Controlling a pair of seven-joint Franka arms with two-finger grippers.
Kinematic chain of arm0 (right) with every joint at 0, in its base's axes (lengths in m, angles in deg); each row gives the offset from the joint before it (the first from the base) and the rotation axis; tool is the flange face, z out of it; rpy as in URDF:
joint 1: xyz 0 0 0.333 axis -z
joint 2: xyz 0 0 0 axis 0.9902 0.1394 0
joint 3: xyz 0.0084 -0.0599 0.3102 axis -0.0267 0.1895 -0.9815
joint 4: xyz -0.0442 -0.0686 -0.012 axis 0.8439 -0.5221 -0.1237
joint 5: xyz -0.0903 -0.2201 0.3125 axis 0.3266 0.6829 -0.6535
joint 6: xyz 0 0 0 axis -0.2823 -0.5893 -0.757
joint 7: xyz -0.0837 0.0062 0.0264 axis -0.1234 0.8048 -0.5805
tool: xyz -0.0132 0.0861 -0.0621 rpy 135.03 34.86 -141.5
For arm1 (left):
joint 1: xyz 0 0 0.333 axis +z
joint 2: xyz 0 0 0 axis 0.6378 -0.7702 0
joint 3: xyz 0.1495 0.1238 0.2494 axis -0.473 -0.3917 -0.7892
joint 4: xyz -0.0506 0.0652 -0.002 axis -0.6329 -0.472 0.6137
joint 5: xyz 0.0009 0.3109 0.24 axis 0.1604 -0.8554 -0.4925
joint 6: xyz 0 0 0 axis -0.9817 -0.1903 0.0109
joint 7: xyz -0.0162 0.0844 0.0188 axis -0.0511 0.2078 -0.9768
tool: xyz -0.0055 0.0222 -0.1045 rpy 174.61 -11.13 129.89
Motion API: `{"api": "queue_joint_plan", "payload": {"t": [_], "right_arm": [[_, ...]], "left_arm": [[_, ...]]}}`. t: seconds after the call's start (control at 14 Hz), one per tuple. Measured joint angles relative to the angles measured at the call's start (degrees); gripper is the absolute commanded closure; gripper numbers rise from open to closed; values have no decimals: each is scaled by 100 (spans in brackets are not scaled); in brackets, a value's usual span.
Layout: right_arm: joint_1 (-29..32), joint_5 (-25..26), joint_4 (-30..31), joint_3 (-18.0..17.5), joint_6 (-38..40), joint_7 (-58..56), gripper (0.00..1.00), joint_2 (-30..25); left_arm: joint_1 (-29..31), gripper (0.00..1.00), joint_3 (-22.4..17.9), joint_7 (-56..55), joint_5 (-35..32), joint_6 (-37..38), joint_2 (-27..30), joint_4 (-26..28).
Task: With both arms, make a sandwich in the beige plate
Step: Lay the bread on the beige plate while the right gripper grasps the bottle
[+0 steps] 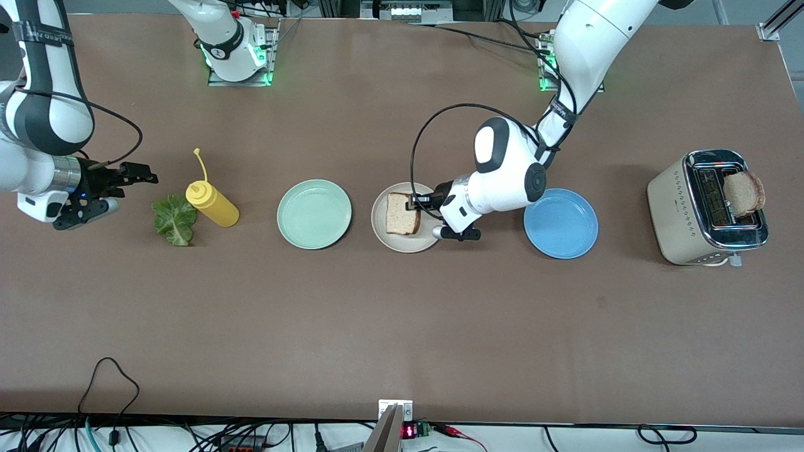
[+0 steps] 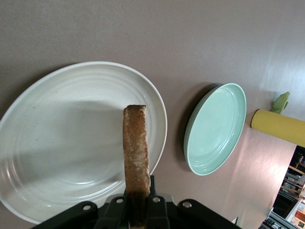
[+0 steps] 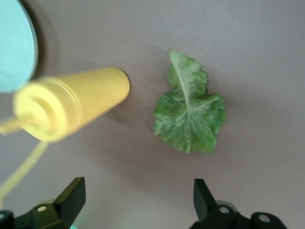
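A slice of bread hangs just over the beige plate, with my left gripper shut on one of its edges. In the left wrist view the bread slice shows edge-on between the pinching left gripper, above the beige plate. The lettuce leaf lies flat on the table toward the right arm's end. My right gripper hovers open and empty over the table beside the leaf. In the right wrist view the lettuce leaf lies ahead of the open right gripper.
A yellow squeeze bottle lies between the lettuce and a mint green plate. A blue plate sits beside the beige one, toward the left arm's end. A toaster there holds another bread slice.
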Motion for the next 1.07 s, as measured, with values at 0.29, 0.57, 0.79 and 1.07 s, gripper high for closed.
{"api": "queue_joint_plan", "payload": {"t": [0.29, 0.57, 0.79, 1.07], "right_arm": [[125, -126, 630, -70, -746, -1258, 0, -114], [424, -1524, 1080, -78, -1316, -3594, 0, 78], [555, -2824, 1096, -80, -1394, -5316, 0, 474], [553, -3831, 1077, -217, -1420, -6590, 0, 707]], "left_arm": [[-68, 100, -1, 0, 0, -78, -117, 0], [-76, 100, -6, 0, 0, -134, -163, 0], [-68, 100, -39, 0, 0, -153, -163, 0], [86, 100, -84, 4, 3, -179, -164, 0]]}}
